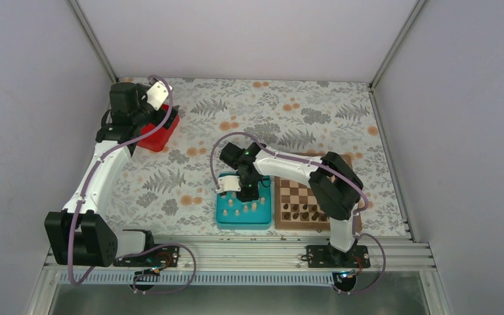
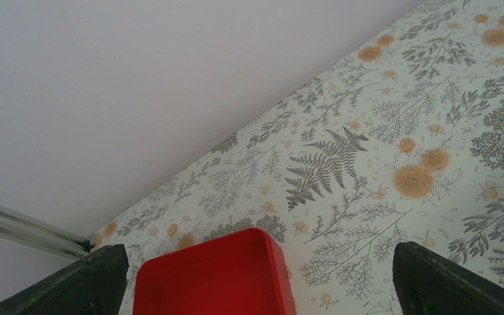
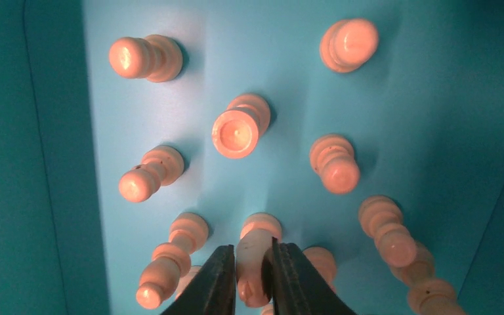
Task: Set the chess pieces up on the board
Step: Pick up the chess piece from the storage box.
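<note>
We see the right gripper (image 3: 252,254) pinching narrowly one turned, pale wooden chess piece (image 3: 252,279) inside the smooth teal tray (image 3: 39,164), among other rounded chess pieces (image 3: 236,131) standing there. The checkered wooden board (image 1: 298,191) lies just beside the tray on the floral bench (image 1: 269,111). The left gripper (image 2: 259,266) hangs wide above a glossy red tray (image 2: 216,285).

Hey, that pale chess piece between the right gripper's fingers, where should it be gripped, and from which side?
Grip the pale chess piece on its slim upper body, from straight above, as the right gripper does. It stands upright in the teal tray, with neighbouring pieces close on both sides.
</note>
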Motion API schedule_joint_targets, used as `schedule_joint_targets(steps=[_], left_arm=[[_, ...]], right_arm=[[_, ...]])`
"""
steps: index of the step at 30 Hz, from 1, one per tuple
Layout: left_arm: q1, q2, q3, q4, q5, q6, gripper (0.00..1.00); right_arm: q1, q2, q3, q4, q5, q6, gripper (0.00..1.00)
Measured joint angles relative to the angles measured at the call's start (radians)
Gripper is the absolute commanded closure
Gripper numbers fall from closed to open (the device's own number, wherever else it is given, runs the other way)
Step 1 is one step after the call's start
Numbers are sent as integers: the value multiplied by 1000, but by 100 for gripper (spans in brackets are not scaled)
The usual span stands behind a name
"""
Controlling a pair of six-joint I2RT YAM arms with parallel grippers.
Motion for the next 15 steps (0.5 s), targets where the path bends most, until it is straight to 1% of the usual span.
schedule_joint_targets(steps=[3,4,10,15], left_arm=[[0,0,0,0,0,0,0],[0,0,0,0,0,0,0],[0,0,0,0,0,0,0],[0,0,0,0,0,0,0]], right_arm=[[0,6,0,7,-2,1,94],[0,6,0,9,-1,-1,95],[-9,1,3,2,-5,0,96],[-40,-44,46,-59,-27,0,96]])
